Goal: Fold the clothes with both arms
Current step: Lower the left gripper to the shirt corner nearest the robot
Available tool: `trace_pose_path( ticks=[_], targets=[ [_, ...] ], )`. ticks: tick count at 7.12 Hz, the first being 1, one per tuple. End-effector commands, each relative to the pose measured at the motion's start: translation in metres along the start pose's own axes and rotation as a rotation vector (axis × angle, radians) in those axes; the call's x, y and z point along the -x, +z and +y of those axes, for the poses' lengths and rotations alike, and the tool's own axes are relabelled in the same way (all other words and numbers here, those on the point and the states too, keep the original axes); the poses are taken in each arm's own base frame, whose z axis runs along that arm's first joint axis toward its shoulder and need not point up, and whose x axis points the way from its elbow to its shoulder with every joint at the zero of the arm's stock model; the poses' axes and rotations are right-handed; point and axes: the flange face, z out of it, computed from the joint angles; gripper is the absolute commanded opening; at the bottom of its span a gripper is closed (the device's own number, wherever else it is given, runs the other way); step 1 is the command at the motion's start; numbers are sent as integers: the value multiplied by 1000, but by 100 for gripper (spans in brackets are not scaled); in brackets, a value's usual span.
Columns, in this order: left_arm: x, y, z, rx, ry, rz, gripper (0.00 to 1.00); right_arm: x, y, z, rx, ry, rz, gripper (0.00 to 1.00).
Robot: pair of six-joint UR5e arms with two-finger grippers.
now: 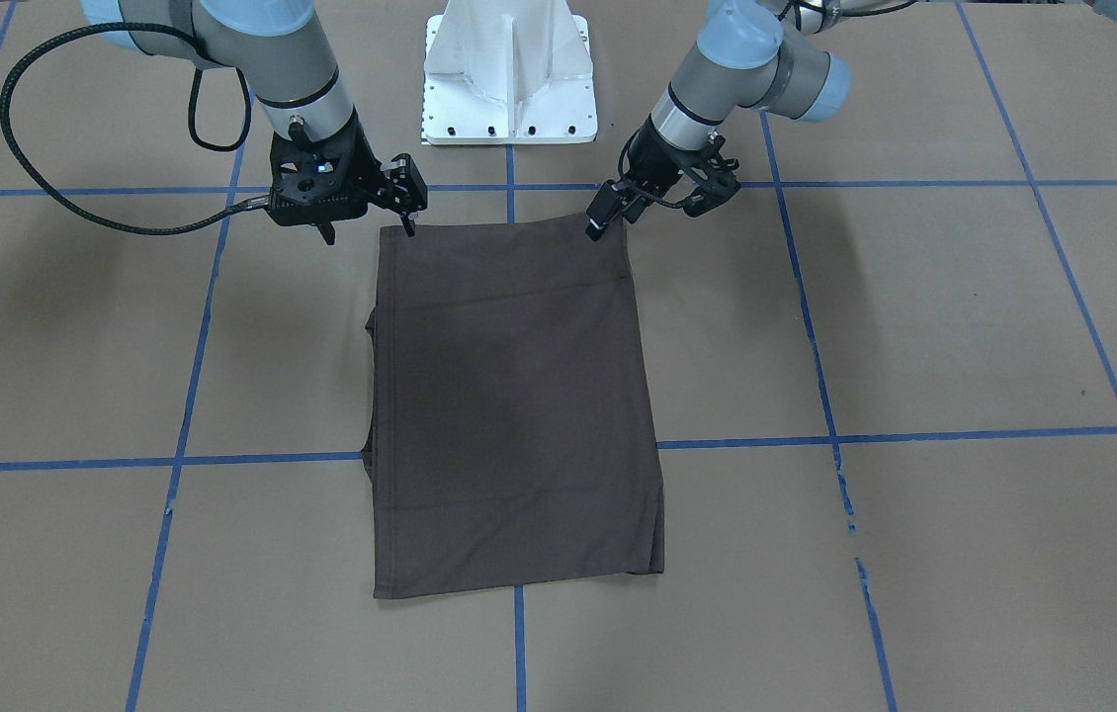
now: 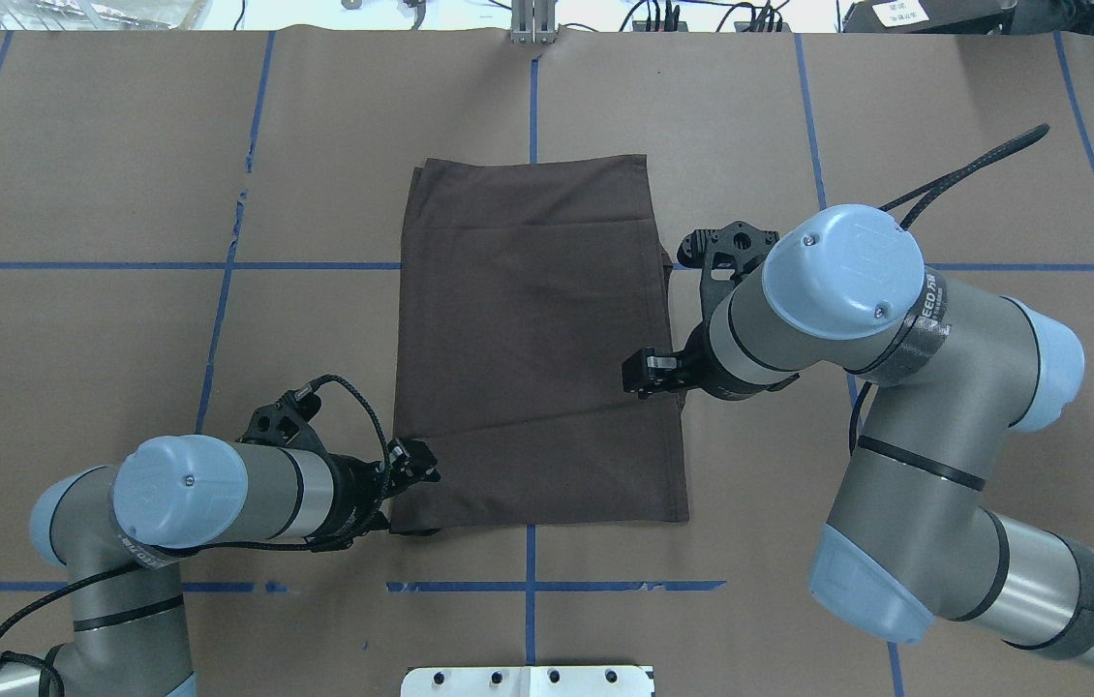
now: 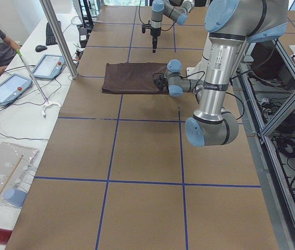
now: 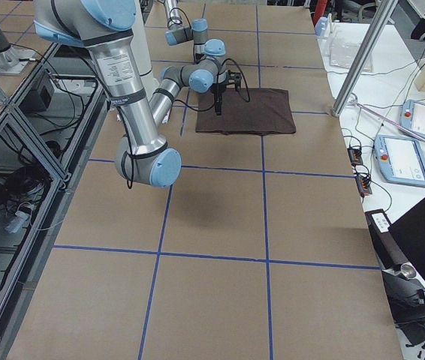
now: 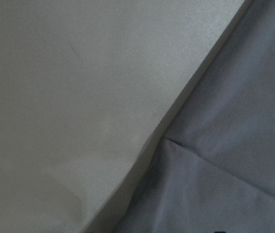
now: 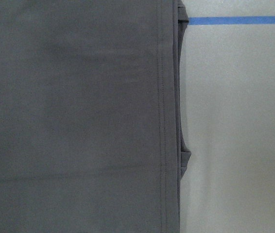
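Brown T-shirt (image 2: 537,339) lying lengthwise away from the robot, both claws poised at its near short edge.

Folded into a tall rectangle, it is resting flat in the middle of the paper-covered table (image 2: 102,368), its long axis running straight out from the white base (image 2: 528,681) toward the far side. The left gripper (image 2: 414,465) is low and pointing steeply down at the near-left corner, seemingly touching the hem. The right gripper (image 2: 649,373) is pointing down over the near-right corner and hanging higher above the cloth. Both pairs of fingers are looking parted, gripping nothing. Each arm is sitting nearest its own corner, so the coming fold is probably carrying that near edge forward along the long axis toward the far edge.
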Motion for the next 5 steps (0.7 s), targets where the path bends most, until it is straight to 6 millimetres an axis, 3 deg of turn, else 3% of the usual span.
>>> trace_pose_path(
  ticks=[1, 5],
  targets=[
    [2, 3, 2, -7, 1, -8, 85, 0, -1, 1, 10, 2, -6, 100],
    [5, 4, 1, -12, 1, -16, 85, 0, -7, 2, 11, 1, -17, 100]
  ],
)
